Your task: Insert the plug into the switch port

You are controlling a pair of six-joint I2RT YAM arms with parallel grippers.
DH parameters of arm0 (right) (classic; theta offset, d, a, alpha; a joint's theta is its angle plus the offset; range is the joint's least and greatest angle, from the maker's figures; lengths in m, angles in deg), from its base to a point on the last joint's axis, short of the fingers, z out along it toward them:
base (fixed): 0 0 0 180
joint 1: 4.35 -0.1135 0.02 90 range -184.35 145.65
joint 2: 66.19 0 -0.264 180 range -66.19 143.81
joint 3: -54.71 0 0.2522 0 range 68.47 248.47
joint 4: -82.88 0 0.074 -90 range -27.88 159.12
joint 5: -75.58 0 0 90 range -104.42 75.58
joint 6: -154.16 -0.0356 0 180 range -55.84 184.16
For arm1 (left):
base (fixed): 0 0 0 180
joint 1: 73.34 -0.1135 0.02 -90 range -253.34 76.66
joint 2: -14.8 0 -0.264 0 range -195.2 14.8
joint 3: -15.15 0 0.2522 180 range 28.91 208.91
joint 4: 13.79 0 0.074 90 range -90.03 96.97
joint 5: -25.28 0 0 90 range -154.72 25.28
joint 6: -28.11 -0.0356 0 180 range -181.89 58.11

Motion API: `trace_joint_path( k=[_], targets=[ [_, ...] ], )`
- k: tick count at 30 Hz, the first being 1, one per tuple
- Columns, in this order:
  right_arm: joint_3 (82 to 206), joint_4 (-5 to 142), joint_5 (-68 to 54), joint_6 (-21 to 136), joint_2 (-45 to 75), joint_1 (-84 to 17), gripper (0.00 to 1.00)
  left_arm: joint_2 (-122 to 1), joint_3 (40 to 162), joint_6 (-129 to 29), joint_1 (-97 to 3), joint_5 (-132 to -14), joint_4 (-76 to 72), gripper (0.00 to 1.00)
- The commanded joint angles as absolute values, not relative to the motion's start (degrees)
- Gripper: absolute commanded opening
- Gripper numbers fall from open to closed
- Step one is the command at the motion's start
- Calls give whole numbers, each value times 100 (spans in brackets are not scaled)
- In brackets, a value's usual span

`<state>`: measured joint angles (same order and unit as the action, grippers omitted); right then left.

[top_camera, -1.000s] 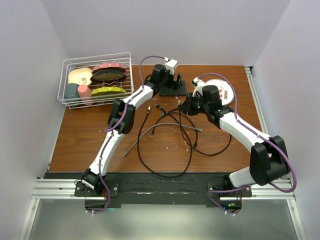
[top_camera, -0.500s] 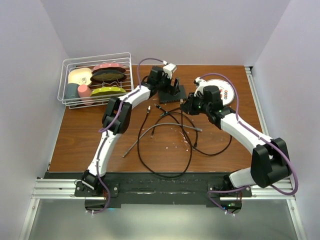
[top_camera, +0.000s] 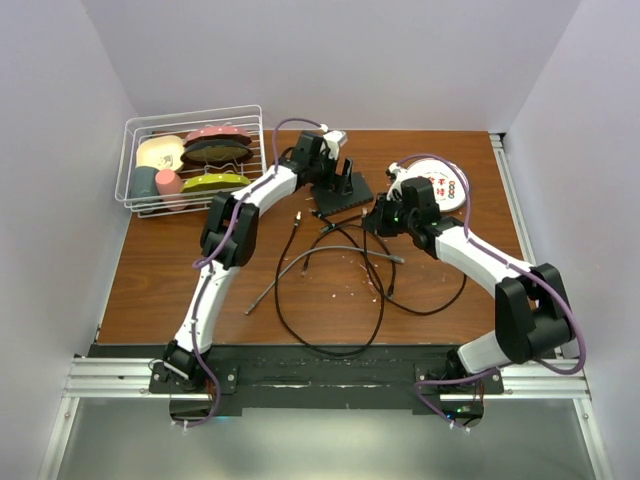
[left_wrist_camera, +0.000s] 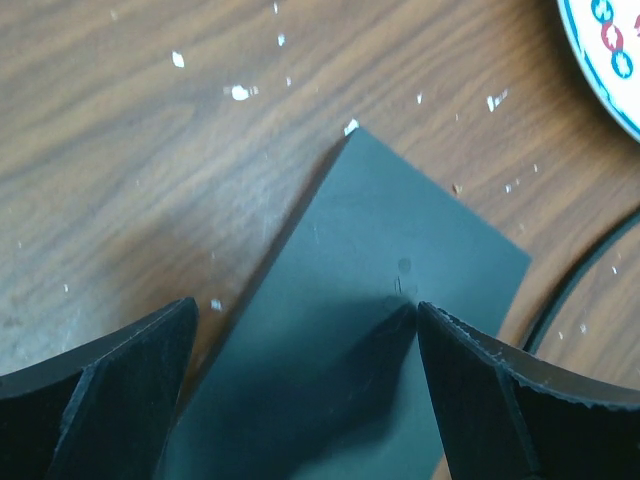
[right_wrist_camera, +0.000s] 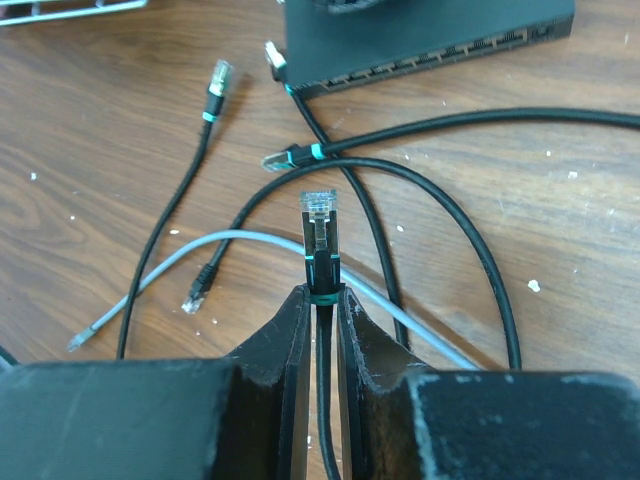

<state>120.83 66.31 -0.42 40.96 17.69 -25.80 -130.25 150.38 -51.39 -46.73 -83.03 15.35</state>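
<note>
Table [left_wrist_camera: 100, 150]: finished in smooth wood grain. Box [left_wrist_camera: 390, 230]: coated matt black. Plug [right_wrist_camera: 318, 208]: moulded in clear glossy plastic.

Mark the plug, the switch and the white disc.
plug [right_wrist_camera: 318, 212]: right wrist view, clear connector tip.
switch [right_wrist_camera: 450, 25]: right wrist view, top face.
white disc [top_camera: 450, 184]: top external view, printed face.

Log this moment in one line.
left gripper: open over flat matte-black switch box | right gripper: shut on black cable behind clear plug | insertion: not done, plug short of port row
</note>
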Motion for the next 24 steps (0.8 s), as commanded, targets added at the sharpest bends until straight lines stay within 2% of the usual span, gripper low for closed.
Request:
trace_joint_path(
  k=[1,5,9,16,24],
  targets=[
    [12042,6867,-89,3982,1906,-2553,0,-13206,15047,-4923,-4785,-8687,2713,96],
    [12059,6885,-88,3973,1977,-2562,0,-13286,15117,-4888,-4890,-8897,3125,95],
    [12059,6885,-193,3938,2134,-2562,0,-13101,14661,-4923,-4899,-8995,3117,95],
    [12463,7017,-423,3797,2828,-2562,0,-12495,13309,-4915,-4891,-8951,2512,96],
    [13095,6773,-509,4131,3269,-2553,0,-11687,12621,-4888,-4917,-8372,1694,100]
  ],
)
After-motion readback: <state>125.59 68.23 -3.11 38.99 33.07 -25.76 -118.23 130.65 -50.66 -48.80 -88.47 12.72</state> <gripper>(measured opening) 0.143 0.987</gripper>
